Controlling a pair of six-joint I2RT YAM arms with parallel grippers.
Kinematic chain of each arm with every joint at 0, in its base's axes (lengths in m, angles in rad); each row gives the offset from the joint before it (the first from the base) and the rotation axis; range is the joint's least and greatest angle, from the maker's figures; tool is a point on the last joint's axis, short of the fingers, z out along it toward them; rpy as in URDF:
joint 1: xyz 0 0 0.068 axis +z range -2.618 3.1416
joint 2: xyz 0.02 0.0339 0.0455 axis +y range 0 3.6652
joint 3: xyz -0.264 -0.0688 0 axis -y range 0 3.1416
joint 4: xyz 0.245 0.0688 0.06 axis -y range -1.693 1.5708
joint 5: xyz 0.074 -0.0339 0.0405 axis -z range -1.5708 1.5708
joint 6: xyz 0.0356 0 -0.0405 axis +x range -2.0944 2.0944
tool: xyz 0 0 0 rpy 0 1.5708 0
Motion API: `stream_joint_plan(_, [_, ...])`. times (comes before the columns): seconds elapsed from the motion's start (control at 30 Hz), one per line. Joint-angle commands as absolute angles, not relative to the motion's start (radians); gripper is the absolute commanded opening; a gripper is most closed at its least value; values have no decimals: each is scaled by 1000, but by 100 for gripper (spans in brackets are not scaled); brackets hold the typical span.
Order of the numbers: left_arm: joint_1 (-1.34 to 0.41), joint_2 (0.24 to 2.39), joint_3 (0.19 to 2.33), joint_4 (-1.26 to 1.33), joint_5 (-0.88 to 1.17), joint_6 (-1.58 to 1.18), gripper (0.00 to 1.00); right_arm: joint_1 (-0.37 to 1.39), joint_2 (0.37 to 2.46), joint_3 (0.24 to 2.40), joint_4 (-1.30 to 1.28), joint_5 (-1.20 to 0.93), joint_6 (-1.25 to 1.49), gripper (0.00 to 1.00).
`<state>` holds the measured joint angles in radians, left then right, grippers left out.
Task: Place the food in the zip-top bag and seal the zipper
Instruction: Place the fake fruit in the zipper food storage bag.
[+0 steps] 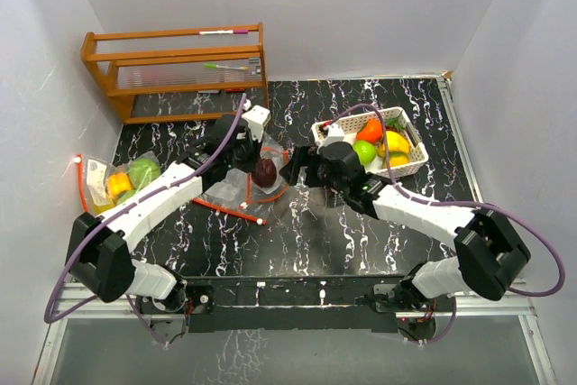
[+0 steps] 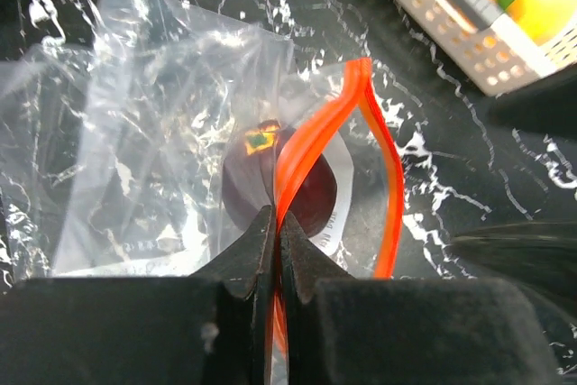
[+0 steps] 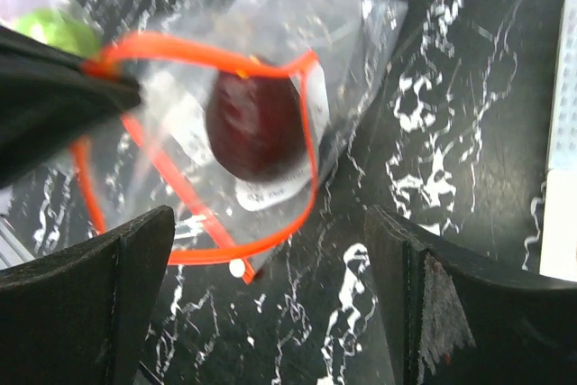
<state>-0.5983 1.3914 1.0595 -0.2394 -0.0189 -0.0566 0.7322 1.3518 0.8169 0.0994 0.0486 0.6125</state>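
One dark red toy fruit (image 3: 252,128) lies inside the clear zip-top bag (image 2: 162,151), near the centre of the worktop (image 1: 306,241). Left gripper (image 2: 278,223): fingers pinched on the bag's orange zipper strip (image 2: 315,123), with the mouth gaping. Right gripper (image 3: 269,223): fingers spread wide and empty, just beside the mouth. Other food (image 1: 379,143) fills the white basket (image 1: 410,169) toward the far right corner.

White arms (image 1: 171,192) with black joints (image 1: 110,261), purple cables (image 1: 239,123).
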Motion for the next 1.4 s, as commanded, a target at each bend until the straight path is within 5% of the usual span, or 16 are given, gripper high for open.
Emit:
stream_joint_plan(0.0, [-598,1306,1133,-233,-6,-80,0,733,1384,808,127,3,634,88])
stream_joint_plan(0.33, [-598,1293,1141,-234,14,-94,0,733,1493,829,252,-50,661,73])
stream_joint_plan(0.4, [-599,1292,1139,-233,13,-93,0,732,1510,850,250,-50,653,59])
stream_joint_plan(0.43, [-598,1292,1137,-234,11,-92,0,731,1517,864,243,-56,650,36])
stream_joint_plan(0.5, [-598,1294,1135,-236,-1,-83,0,732,1519,893,221,-73,640,10])
stream_joint_plan(0.7, [-598,1295,1132,-269,-123,-44,0,732,1468,1045,-23,40,556,8])
stream_joint_plan(0.73, [-598,1294,1129,-271,-136,-41,0,731,1457,1065,-68,69,534,10])
stream_joint_plan(0.8, [-598,1292,1122,-266,-147,-38,0,728,1434,1069,-132,109,506,42])
stream_joint_plan(0.93, [-598,1308,1118,-252,-130,-40,0,721,1382,1018,-154,108,457,76])
stream_joint_plan(1.17, [-599,1316,1109,-238,-103,-47,0,699,1245,954,-234,243,453,98])
stream_joint_plan(1.37, [-598,1300,1091,-223,-88,-46,0,433,1182,953,-290,203,433,99])
